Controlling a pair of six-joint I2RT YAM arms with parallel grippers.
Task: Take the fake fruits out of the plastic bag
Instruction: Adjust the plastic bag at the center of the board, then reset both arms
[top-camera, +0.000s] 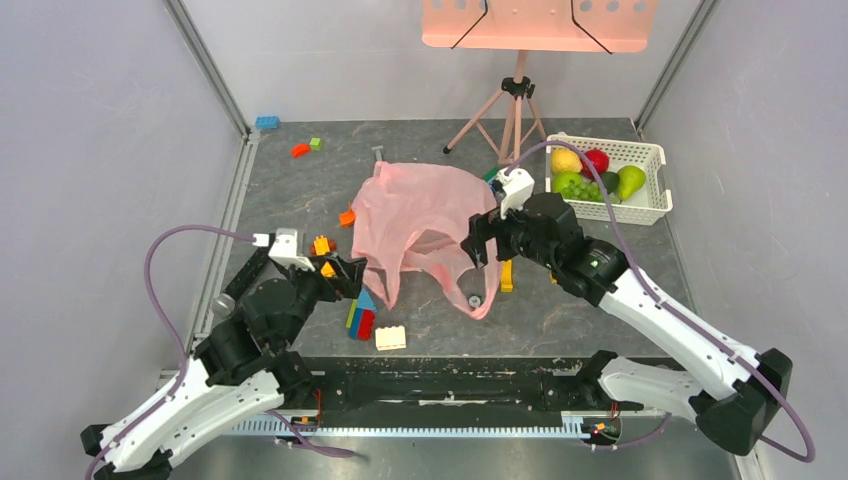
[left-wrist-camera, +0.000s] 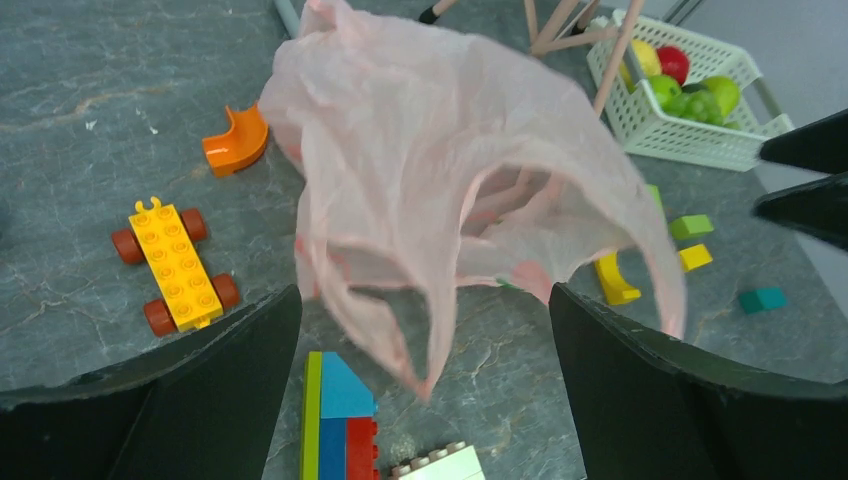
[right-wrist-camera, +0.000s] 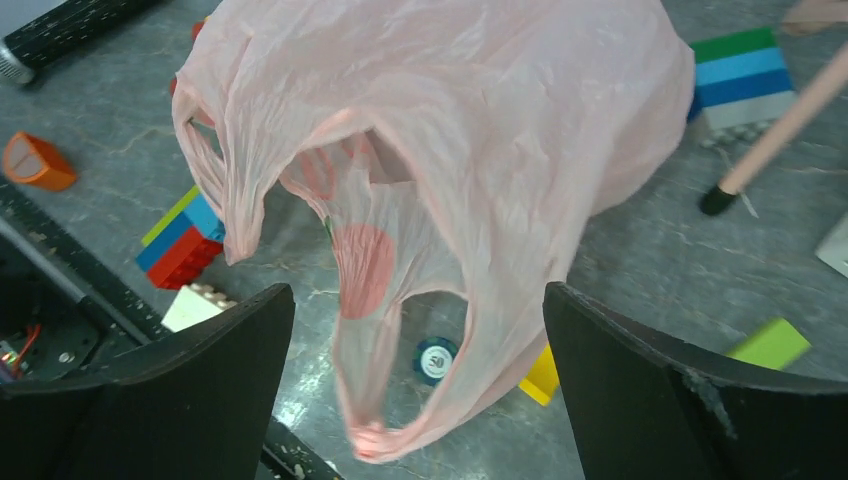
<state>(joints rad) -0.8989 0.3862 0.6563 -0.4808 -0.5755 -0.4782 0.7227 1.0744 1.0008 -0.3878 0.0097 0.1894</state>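
Plastic bag (top-camera: 415, 225) slumped mid-table, handle loops toward 6 o'clock. Fake fruits (top-camera: 590, 172) sit in white basket (top-camera: 640, 212), 2 o'clock of bag. Right gripper (right-wrist-camera: 415, 295) over bag's 4 o'clock edge, jaws spread wide, empty. Left gripper (left-wrist-camera: 422, 295) at 8 o'clock, likewise spread, empty. Reddish patch (right-wrist-camera: 365, 265) shows through film: fruit or print, cannot tell. Risk: a pinch catching both layers would seal anything inside; dragged film could sweep nearby blocks (top-camera: 362, 318).
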